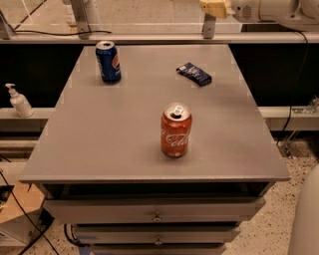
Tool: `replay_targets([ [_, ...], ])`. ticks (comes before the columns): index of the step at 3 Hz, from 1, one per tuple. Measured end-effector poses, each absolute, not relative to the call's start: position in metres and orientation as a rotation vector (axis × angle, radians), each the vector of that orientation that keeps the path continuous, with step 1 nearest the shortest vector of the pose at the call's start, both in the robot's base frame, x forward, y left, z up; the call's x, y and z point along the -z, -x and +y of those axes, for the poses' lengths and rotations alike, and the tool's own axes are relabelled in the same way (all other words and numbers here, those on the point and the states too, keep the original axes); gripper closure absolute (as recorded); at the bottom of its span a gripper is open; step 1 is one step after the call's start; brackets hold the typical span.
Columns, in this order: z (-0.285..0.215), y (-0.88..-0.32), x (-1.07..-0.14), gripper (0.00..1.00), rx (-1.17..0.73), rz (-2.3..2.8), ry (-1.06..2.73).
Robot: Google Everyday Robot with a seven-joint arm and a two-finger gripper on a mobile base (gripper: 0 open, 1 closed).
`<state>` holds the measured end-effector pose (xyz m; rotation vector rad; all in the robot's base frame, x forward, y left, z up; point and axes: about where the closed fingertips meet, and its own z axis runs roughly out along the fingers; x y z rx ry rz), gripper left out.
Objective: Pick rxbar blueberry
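your gripper (pixel 215 8) hangs at the top of view, high above the back part of the table (pixel 124 144); clenched or released, you cannot tell; the rxbar blueberry (pixel 194 73) lies flat on the table, near the right edge; pepsi can (pixel 108 62) at far left, coke can (pixel 175 130) in the middle, both well apart from the bar.

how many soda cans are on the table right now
2. The blue Pepsi can stands at the far left of the table; the red Coke can stands near the middle front. None looks hidden. The gripper hangs above the back part of the table, away from both.
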<state>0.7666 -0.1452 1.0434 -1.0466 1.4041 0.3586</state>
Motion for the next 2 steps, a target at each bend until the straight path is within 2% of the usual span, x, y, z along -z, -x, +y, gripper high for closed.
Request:
replay_targets([
  [1, -0.145, -0.7666, -1.0433, 1.0, -0.359, 1.404, 1.047],
  [2, -0.1418, -0.7674, -1.042, 0.83, -0.364, 1.403, 1.05],
])
